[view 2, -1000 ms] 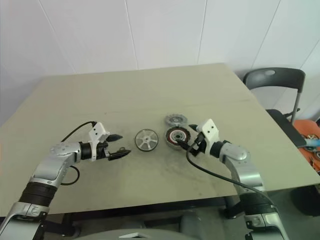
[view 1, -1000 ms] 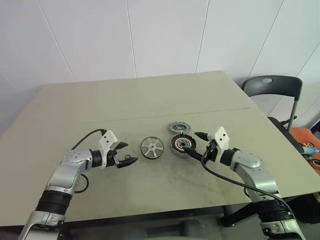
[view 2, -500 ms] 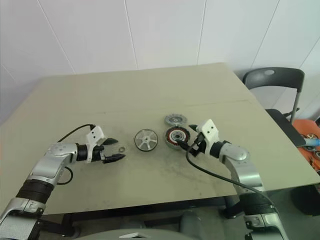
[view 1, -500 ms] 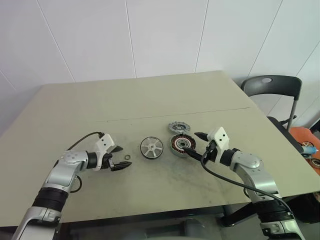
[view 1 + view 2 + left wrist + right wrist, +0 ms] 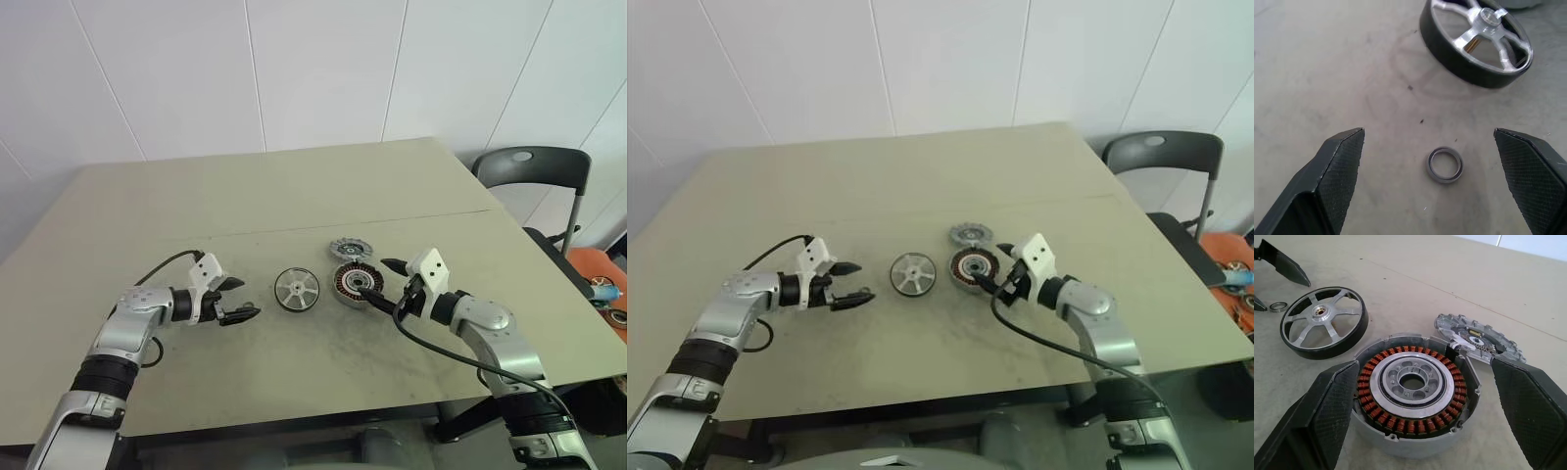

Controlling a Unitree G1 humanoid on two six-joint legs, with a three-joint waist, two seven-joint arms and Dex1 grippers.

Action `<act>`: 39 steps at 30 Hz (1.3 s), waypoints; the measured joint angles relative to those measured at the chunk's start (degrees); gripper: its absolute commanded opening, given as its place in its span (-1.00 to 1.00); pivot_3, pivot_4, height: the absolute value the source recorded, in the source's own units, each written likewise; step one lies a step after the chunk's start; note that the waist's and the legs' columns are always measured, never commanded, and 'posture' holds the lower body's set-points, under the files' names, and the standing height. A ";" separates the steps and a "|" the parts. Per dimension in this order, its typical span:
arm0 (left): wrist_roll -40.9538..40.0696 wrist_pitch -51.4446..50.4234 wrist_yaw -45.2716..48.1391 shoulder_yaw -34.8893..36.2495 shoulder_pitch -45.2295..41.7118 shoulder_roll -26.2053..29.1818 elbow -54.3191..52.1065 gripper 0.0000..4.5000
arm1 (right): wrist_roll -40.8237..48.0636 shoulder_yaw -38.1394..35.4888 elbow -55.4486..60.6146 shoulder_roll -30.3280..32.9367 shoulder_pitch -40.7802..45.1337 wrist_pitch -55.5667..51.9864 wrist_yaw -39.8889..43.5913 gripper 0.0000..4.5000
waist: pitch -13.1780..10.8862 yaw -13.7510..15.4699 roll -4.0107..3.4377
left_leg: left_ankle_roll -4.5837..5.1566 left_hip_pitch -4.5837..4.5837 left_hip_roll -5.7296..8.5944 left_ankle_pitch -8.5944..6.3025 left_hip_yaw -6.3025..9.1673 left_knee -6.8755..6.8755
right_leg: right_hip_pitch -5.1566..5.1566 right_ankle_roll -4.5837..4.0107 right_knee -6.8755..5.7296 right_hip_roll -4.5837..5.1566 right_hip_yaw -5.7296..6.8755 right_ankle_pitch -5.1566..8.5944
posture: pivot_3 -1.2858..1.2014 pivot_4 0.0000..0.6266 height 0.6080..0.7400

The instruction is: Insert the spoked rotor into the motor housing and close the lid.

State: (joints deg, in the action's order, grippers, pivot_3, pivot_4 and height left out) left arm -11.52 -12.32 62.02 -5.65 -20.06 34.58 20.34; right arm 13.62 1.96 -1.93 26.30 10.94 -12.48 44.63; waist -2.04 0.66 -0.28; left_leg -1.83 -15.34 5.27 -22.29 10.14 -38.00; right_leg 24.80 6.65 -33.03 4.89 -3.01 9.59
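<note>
- Table point(image 5: 294, 196): beige top, scuffed dark around the parts, which all lie on its near half. A seam line crosses it just beyond them.
- Chair point(image 5: 534, 176): dark, standing off the table's far right corner.
- Right gripper point(image 5: 379, 285): fingers apart, nothing between them. It sits low over the table at the right side of the motor housing; in the right wrist view the housing lies between the two black fingers point(image 5: 1322, 416), with no contact visible.
- Left gripper point(image 5: 240, 301): fingers apart, empty, pointing toward the spoked rotor from its left and stopping short of it. In the left wrist view the washer ring lies on the table between the fingertips.
- Motor housing point(image 5: 354, 283): flat on the table, open face up, copper windings exposed.
- Spoked rotor point(image 5: 296, 290): flat on the table, just left of the housing, apart from it, spoked face up.
- Lid point(image 5: 350, 249): lying just beyond the housing, its edge very close to the housing rim.
- Washer ring point(image 5: 1444, 165): small, grey, flat on the table, near the rotor on its left.
</note>
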 measured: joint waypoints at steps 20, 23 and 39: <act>2.30 3.13 0.02 -0.46 3.79 0.89 -1.29 0.99 | -0.01 0.02 0.00 -0.05 -0.43 0.01 -0.39 1.00 | 0.00 -0.01 -0.01 | 0.00 0.00 -0.01 0.00 -0.03 0.01 | 0.00 0.00 -0.02 -0.03 -0.01 0.00 | 0.03 -1.00 1.00; 2.55 4.44 0.09 -0.57 3.96 0.91 -1.14 0.82 | -0.01 0.02 0.00 -0.05 -0.45 0.01 -0.49 1.00 | 0.00 0.02 -0.01 | 0.00 0.00 -0.02 0.00 -0.02 0.01 | -0.01 0.00 -0.03 -0.03 -0.01 0.00 | 0.03 -1.00 1.00; 0.78 -0.45 0.66 -0.17 5.81 0.89 -4.78 -0.66 | -0.01 -0.01 0.01 -0.03 -0.77 0.00 -1.16 1.00 | 0.00 0.03 -0.01 | -0.01 0.03 -0.11 0.00 -0.05 0.01 | -0.03 0.07 0.00 -0.16 -0.03 0.05 | 0.03 -1.00 1.00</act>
State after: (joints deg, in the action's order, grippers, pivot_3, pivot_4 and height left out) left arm -10.73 -12.77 62.68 -5.82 -14.25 35.47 15.56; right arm 13.61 1.96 -1.93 26.27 10.17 -12.48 43.47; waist -2.04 0.69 -0.29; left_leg -1.84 -15.31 5.16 -22.29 10.10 -37.99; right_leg 24.77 6.73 -33.03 4.73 -3.04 9.63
